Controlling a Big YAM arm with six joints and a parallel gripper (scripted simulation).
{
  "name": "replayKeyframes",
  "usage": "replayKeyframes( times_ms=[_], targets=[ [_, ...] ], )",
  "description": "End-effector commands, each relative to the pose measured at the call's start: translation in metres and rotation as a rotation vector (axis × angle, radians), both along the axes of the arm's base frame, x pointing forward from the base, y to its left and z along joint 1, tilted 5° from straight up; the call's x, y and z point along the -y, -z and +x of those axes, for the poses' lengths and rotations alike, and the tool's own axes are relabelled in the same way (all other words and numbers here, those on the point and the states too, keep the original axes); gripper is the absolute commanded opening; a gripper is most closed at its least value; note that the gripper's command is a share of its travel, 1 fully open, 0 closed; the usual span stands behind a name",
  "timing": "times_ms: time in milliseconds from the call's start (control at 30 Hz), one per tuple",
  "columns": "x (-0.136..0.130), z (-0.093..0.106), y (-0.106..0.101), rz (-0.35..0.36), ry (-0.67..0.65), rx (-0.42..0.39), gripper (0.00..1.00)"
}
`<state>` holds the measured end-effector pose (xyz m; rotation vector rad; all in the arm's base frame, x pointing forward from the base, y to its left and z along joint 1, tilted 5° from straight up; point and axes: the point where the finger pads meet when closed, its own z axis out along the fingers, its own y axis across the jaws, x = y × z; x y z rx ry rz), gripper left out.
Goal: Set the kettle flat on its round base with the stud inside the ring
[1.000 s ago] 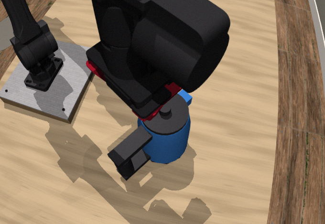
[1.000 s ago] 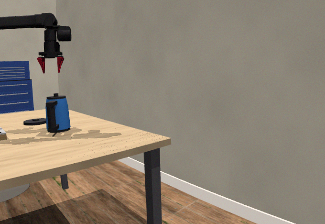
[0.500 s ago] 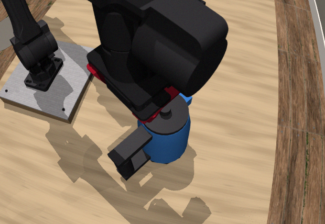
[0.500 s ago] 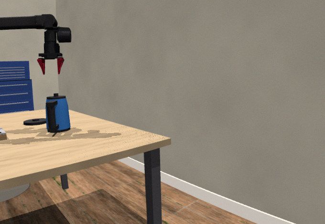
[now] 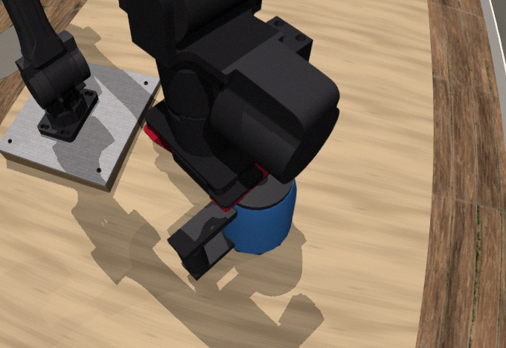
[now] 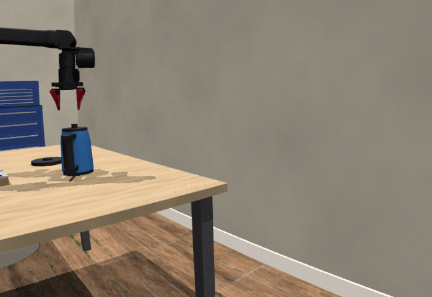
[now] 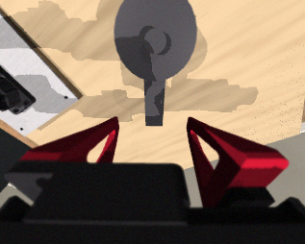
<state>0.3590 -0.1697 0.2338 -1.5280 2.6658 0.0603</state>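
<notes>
The tool (image 6: 68,108) (image 7: 152,121) is released above the kettle (image 5: 261,227) (image 6: 77,150) (image 7: 155,24), which stands on the desk (image 5: 367,172) (image 6: 139,189) (image 7: 230,62), apparently beside the base (image 6: 46,161). Grasping, transfer, seating and release remain.

Below the claw (image 5: 185,168) (image 6: 68,109) (image 7: 152,121), big soft-brown shadows lie on the bright desk (image 5: 367,172) (image 6: 139,189) (image 7: 230,62). The claw's red parts shine in the wrist view. From the top, black parts look very dark.
</notes>
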Motion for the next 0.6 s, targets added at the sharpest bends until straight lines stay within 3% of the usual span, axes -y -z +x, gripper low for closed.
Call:
replayKeyframes(
  times_ms=[0,167,233,267,300,367,567],
  targets=[
    [0.001,0.008,0.011,-0.003,0.008,0.015,0.74],
    [-0.001,0.009,0.035,-0.003,0.008,0.015,0.74],
    [-0.001,0.009,0.035,-0.003,0.008,0.015,0.74],
    [0.004,0.015,0.022,-0.025,0.011,0.057,0.74],
    [-0.001,0.008,0.039,-0.010,0.010,0.027,0.74],
    [-0.004,0.010,0.053,-0.003,0.003,0.014,0.74],
    [-0.003,0.010,0.072,-0.004,0.006,0.014,0.74]
  ],
)
